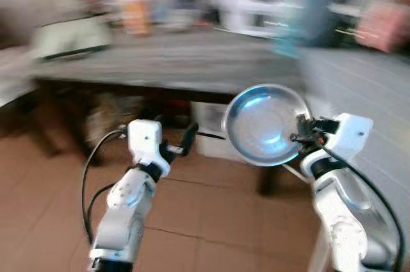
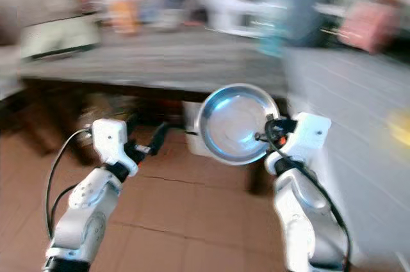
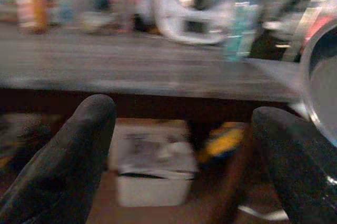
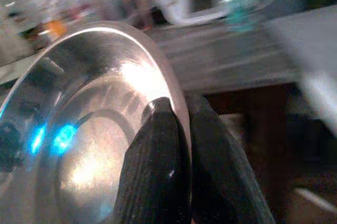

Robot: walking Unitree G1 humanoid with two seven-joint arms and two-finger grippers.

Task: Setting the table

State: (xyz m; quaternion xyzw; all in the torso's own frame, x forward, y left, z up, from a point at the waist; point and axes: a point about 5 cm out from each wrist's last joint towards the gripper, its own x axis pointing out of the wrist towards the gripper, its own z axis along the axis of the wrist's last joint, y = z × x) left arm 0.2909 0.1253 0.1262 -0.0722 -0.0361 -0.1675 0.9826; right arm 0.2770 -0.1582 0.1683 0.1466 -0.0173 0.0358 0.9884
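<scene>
1. A shiny round steel plate (image 1: 264,125) stands tilted on edge in the air, its hollow face turned toward the camera.
2. The right hand (image 4: 181,124) pinches its rim, before the dark desk (image 1: 179,61).

Bright daylight; heavy motion blur throughout; glare and blue glints on the steel plate (image 1: 266,125).

Both silver arms reach forward, left gripper (image 1: 181,145) jaws spread, right gripper (image 4: 176,155) jaws pinched together.
</scene>
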